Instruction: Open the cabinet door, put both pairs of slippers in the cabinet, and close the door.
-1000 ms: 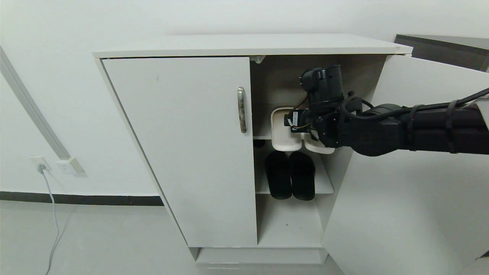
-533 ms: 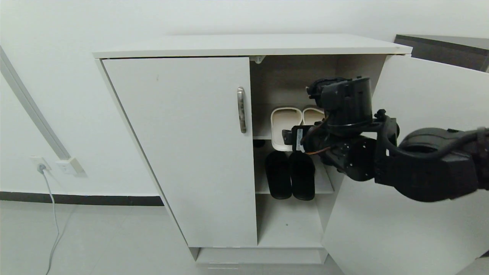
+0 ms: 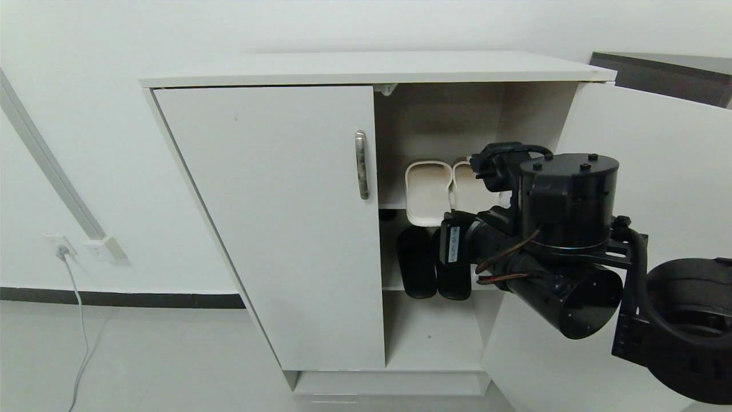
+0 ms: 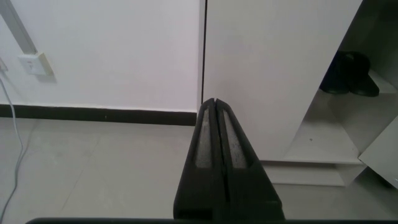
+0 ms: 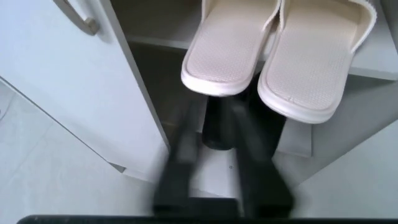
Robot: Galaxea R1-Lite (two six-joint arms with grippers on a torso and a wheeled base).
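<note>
Both pairs are sitting inside: cream foam slippers [image 3: 428, 191] on the upper shelf [image 3: 392, 203], ends overhanging its edge; black rubber slippers [image 3: 417, 264] below. Right tool [image 5: 214, 115] is closing, empty, near them; left tool [image 4: 215, 109] is resting closed. Next, probably: push the white cabinet door [image 3: 646, 171], standing open at right, by its outer face, arm outside its swing

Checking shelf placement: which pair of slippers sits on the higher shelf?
The white slippers; the black slippers lie one level below them.
</note>
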